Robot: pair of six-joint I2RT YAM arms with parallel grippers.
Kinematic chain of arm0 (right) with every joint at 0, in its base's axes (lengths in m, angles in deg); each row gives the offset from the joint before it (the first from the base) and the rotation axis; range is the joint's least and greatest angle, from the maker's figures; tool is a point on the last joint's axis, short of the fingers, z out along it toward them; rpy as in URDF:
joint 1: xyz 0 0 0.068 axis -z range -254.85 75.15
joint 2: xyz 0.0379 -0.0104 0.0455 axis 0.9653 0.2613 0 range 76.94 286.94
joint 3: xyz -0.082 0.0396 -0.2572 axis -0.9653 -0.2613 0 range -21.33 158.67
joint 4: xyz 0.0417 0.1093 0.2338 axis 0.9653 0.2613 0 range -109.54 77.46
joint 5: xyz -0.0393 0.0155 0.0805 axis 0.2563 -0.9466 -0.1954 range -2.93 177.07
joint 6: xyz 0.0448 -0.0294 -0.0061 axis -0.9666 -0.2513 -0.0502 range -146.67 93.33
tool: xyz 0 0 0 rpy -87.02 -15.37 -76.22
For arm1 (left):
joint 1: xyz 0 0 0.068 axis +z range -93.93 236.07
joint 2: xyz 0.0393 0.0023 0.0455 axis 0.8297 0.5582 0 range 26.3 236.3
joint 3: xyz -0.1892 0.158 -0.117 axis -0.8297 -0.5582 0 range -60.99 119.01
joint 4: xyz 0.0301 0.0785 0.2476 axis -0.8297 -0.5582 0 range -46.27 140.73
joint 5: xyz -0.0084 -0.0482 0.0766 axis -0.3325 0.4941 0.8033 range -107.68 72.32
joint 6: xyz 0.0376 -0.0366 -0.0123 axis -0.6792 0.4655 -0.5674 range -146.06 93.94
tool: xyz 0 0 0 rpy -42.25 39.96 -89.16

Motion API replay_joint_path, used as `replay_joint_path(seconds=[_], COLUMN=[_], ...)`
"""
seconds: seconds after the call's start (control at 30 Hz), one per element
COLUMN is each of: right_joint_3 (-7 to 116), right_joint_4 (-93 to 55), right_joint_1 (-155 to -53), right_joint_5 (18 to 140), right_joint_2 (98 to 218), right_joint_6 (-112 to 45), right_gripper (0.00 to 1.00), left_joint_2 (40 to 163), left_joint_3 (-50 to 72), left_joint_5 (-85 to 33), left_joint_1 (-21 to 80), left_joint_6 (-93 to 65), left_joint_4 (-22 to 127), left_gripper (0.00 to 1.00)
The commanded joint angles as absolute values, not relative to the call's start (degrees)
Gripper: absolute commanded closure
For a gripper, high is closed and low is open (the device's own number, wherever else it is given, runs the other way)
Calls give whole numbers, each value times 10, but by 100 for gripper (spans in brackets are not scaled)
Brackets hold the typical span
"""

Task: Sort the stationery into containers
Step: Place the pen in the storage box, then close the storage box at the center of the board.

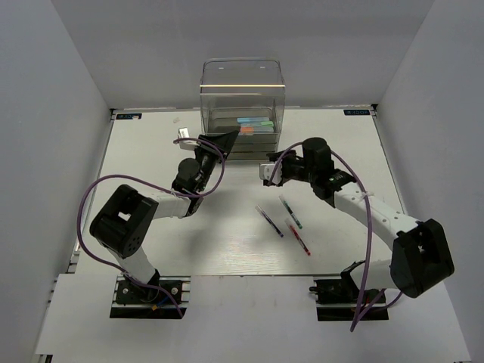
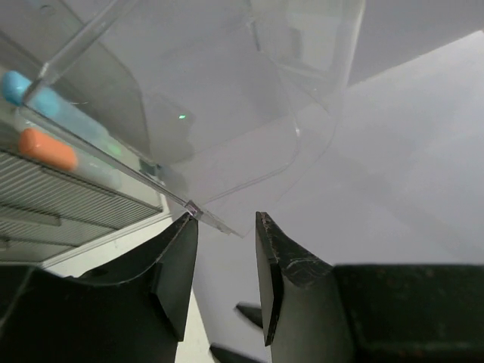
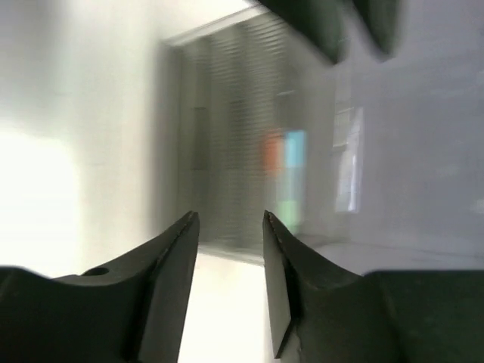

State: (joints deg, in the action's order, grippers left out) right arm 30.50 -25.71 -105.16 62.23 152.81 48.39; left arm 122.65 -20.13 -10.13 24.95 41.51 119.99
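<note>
The dark pen [image 1: 269,221], green pen [image 1: 290,212] and red pen [image 1: 298,238] lay slanted on the surface [image 1: 151,159], on the near side of the box [image 1: 242,83]. The right tool [image 3: 231,218], spread and empty, sat between the box and them. It was closer to them than the left tool [image 2: 223,218], which was also spread, at the box's front.

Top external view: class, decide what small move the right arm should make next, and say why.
Probably draw the right end effector back from the organiser and over the green pen, the nearest to it. Its jaws stand open with nothing between them, markers already lie in the organiser, while the green pen, dark pen and red pen lie unsorted on the table.
</note>
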Motion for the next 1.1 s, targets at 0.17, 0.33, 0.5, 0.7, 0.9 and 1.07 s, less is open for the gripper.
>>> replay_joint_path(seconds=[0.17,0.33,0.5,0.7,0.9,1.07], right_joint_3=[313,300,311,355,332,305], right_joint_4=[-145,-168,-159,-92,-99,-117], right_joint_1=[-1039,-1036,-1025,-1002,-984,-974], right_joint_5=[591,627,662,669,642,636], right_joint_2=[1518,1516,1538,1600,1597,1584], right_joint_6=[243,182,98,-25,-87,-99], right_gripper=[59,58,55,48,68,83], left_joint_2=[1202,1183,1165,1189,1261,1332], left_joint_3=[-181,-174,-185,-191,-185,-169], left_joint_5=[-41,-30,-30,-41,-41,-36], left_joint_1=[246,246,246,246,246,246], left_joint_6=[421,421,421,438,471,485], left_joint_4=[1037,948,909,906,997,1066], left_gripper=[52,42,42,42,56,61])
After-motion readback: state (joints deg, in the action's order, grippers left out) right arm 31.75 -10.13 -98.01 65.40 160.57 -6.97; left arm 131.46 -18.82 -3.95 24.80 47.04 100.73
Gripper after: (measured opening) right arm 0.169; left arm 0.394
